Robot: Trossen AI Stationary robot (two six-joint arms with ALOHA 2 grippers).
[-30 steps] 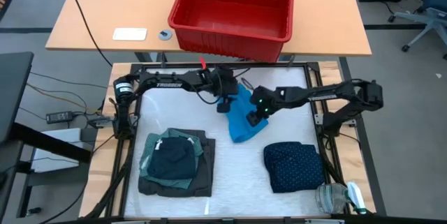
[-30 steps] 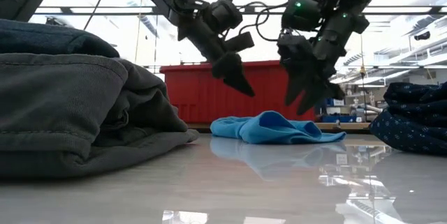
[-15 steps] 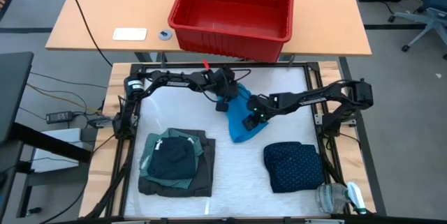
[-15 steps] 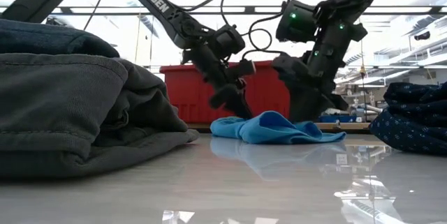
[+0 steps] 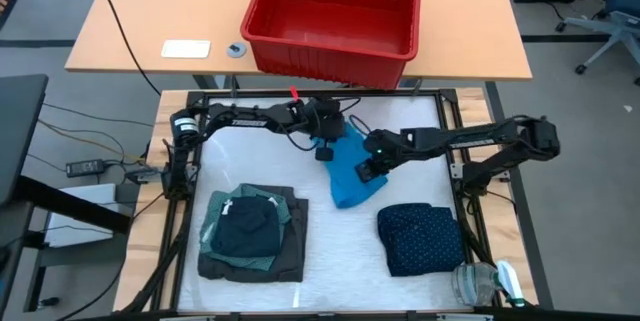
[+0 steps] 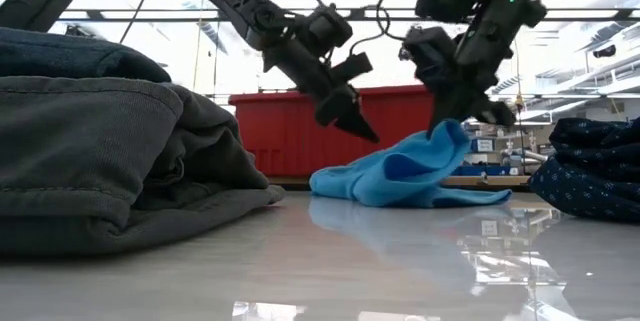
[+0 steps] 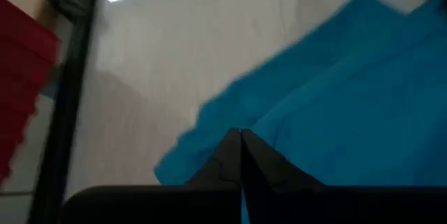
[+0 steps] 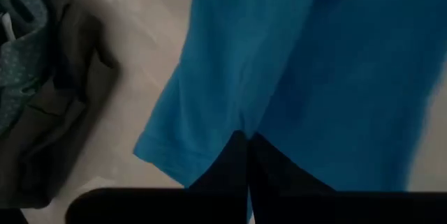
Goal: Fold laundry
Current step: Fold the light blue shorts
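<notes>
A bright blue cloth from the laundry lies crumpled in the middle of the white table top. My right gripper is shut on it and stands over its right side, where the low view shows a raised peak. My left gripper is shut at the cloth's far left edge. In the low view its tips stand just above the cloth's outline. The left wrist view shows the shut left gripper in front of the blue cloth. My left gripper is shut at the cloth's far left edge; I cannot tell whether it touches or holds the cloth. My right gripper pinches a bunched part on the cloth's right side between its two fingers, slanting down from above. That part is pulled up into a peak, while the cloth's left and near parts lie on the table.
A stack of folded garments in grey, teal and dark cloth lies near left. A folded navy dotted piece lies near right. A red basket stands on the wooden table beyond the far edge. A clear plastic item sits at the near right corner.
Both grippers came down onto the blue cloth, shut, and rose again. The right gripper has drawn the cloth's right side up into a peak, while the cloth's left and near parts stayed on the table.
</notes>
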